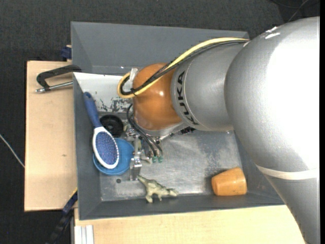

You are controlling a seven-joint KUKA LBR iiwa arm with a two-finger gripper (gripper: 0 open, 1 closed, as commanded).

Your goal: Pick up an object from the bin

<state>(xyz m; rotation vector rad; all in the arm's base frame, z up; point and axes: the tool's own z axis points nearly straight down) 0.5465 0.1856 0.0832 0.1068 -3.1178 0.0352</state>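
My gripper (136, 162) hangs low in the left half of the bin, under the arm's orange cover. Its metal tip stands right beside a blue round dish (121, 156) on its left. On that dish lies a blue brush (105, 147) with a white-rimmed oval head, its handle running up along the left wall. A small tan toy dinosaur (156, 189) lies just below the gripper, near the front wall. A black round thing (110, 123) sits above the brush head, left of the gripper.
An orange rounded block (229, 182) lies in the front right corner. A white printed sheet (104, 88) leans at the back left. The big grey arm covers the bin's right and back parts.
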